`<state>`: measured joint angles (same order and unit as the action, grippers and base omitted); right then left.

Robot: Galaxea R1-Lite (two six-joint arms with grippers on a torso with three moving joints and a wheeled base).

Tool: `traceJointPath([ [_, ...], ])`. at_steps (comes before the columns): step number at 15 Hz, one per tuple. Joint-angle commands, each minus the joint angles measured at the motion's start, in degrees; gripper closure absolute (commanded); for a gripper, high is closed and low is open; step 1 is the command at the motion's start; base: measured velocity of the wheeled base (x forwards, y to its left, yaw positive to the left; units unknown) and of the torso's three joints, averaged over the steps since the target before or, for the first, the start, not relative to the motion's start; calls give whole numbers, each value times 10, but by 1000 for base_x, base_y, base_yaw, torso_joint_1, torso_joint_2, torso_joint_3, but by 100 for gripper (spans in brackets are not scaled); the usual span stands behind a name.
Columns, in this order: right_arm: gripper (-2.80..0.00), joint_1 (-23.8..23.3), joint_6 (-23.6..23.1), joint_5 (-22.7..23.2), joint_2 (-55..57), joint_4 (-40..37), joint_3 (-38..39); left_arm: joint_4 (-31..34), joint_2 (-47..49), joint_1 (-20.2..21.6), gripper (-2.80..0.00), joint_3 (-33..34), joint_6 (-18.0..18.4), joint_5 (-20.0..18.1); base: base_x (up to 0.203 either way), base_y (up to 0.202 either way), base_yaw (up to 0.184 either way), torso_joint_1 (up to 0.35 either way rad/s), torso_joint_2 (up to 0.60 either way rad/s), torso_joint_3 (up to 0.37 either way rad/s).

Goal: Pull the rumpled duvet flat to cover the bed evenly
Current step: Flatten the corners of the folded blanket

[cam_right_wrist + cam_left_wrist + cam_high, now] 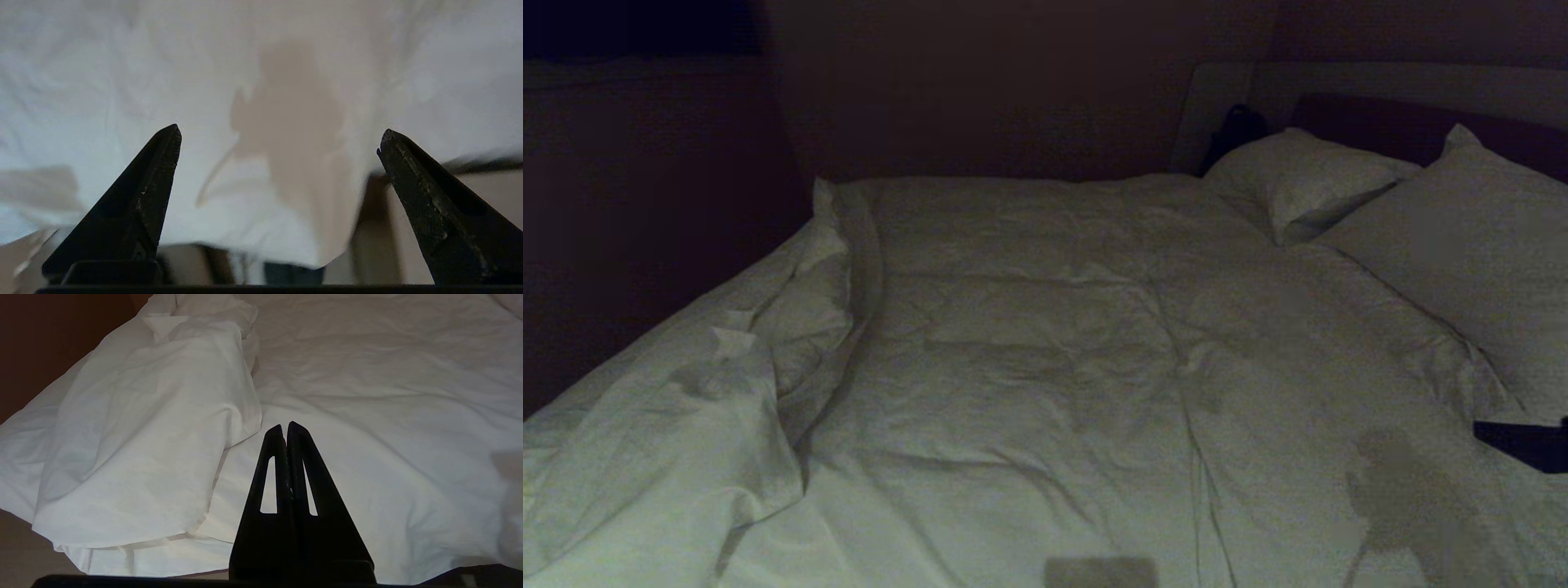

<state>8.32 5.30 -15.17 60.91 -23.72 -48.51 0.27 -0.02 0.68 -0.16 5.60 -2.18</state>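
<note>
The duvet (1045,343) lies over most of the bed (572,392), spread but creased across the middle. Along the side toward nine o'clock in the head view, a long strip of it is folded back on itself in a puffy heap (727,408), running from about ten o'clock down to seven. That doubled-over part is why the cover is uneven: the cloth that should hang over that side is piled on top instead.

Two pillows (1421,237) sit at about two o'clock against the dark headboard (1405,126), clear of the part that needs pulling.

The left gripper (286,426) hangs over the near edge of the duvet just beside the folded heap, jaws pressed together with nothing between them; it looks idle.

The right gripper (278,134) has its jaws spread wide and empty, pointed at the white cloth near the bed's near edge, its shadow falling on the fabric ahead. A dark shape at four o'clock in the head view is probably this arm, though too little shows to be sure. The wide spread suits taking a thick pinch of quilt; whether it is touching the cloth, I cannot tell.
</note>
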Motion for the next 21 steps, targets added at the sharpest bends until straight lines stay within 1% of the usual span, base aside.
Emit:
traceJointPath([
  [1, -280, -6, 54, 23, 59, -1, 2, 0, 0, 0, 0, 1, 0, 0, 0, 0, 0, 0, 0, 0],
  [4, -280, -15, 71, 29, 65, 2, 23, 0, 0, 0, 0, 0, 0, 0, 0, 0, 0, 0, 0, 0],
  [5, 0, -14, 73, 29, 65, 5, 25, 0, 0, 0, 0, 0, 0, 0, 0, 0, 0, 0, 0, 0],
  [8, 0, -14, 84, 32, 65, 59, 85, 0, 0, 0, 0, 0, 0, 0, 0, 0, 0, 0, 0, 0],
  [11, 0, -18, 84, 39, 66, 69, 98, 0, 0, 0, 0, 0, 0, 0, 0, 0, 0, 0, 0, 0],
  [12, 0, -25, 85, 42, 66, 72, 122, 0, 0, 0, 0, 0, 0, 0, 0, 0, 0, 0, 0, 0],
  [13, 0, -38, 88, 48, 66, 88, 154, 0, 0, 0, 0, 0, 0, 0, 0, 0, 0, 0, 0, 0],
  [16, 0, -109, 90, 70, 82, 151, 221, 0, 0, 0, 0, 0, 0, 0, 0, 0, 0, 0, 0, 0],
  [21, 0, -220, 62, 108, 140, 251, 295, 0, 0, 0, 0, 0, 0, 0, 0, 0, 0, 0, 0, 0],
])
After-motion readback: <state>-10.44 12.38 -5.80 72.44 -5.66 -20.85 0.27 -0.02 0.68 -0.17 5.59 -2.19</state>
